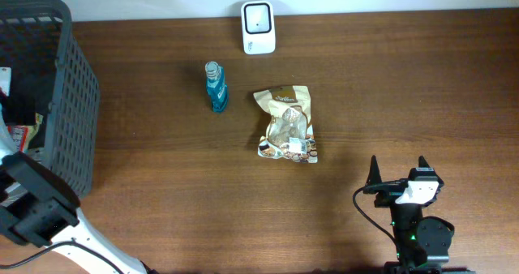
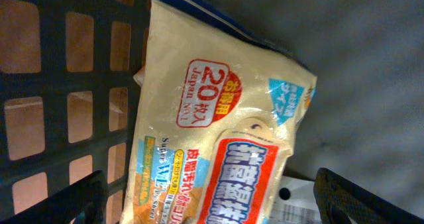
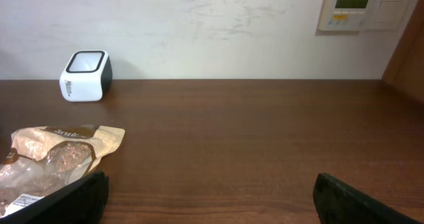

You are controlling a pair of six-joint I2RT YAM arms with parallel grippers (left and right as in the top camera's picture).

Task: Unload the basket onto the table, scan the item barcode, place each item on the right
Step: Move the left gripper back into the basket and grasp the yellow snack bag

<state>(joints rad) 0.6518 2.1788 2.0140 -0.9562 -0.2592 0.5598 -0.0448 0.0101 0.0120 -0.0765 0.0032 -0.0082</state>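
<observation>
**Left gripper (image 2: 215,199) spread wide over the wipes pack (image 2: 212,118) in the basket (image 1: 77,104); scanner (image 1: 259,27) well apart at the far edge of the table (image 1: 405,79).**

Item: wipes pack, inside the basket against its mesh wall, directly before the left gripper. Its long axis runs away from the wrist camera, slightly tilted, so the open jaws stand either side of its short width. Nearer arm: left, by far. Right gripper (image 1: 398,167): fingers wide, holding nothing, at the table's near right. Basket contents: the pack, plus a white packet partly beneath it, not identifiable. On the table: teal bottle (image 1: 216,87) and snack bag (image 1: 288,124), both between basket and right gripper. Likely next: close on the pack and lift it out toward the scanner.
</observation>
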